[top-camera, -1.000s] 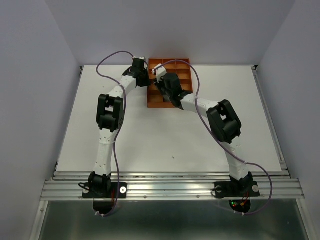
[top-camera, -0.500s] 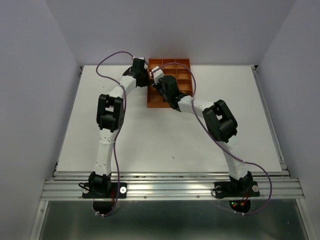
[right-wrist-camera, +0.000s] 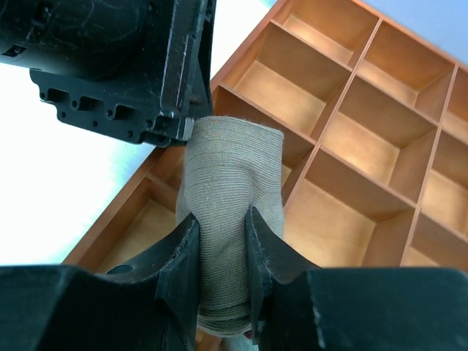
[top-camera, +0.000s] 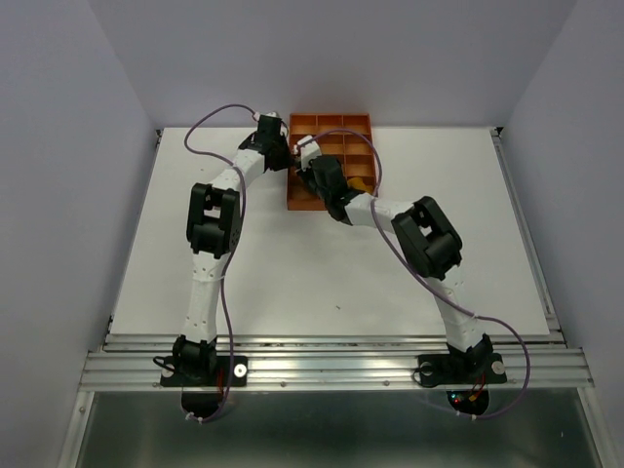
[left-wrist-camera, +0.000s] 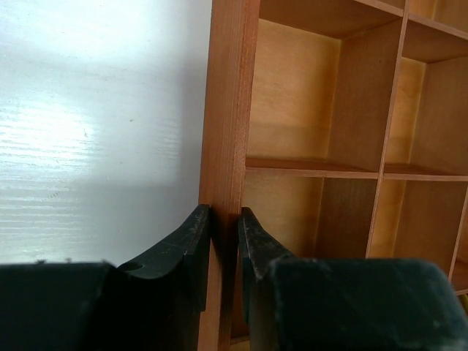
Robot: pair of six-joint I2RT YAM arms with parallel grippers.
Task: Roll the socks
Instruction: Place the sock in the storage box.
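The right gripper (right-wrist-camera: 221, 219) has swung leftward, clamped on the rolled taupe-brown ribbed fabric sock (right-wrist-camera: 232, 164), which hangs above the left compartments of the orange wooden compartmented tray (right-wrist-camera: 348, 80) (the left gripper (left-wrist-camera: 223, 219) pinches that tray's left wall).

One taupe sock (right-wrist-camera: 234, 168), one orange tray (left-wrist-camera: 228, 110), two claws: left claw (left-wrist-camera: 223, 213), right claw (right-wrist-camera: 221, 217).

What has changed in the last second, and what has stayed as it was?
The right arm's elbow swung left, carrying the right tool, shut on the rolled taupe sock, slightly left over the orange tray. Nothing was taken or let go. The left tool stayed clamped on the tray's left wall.
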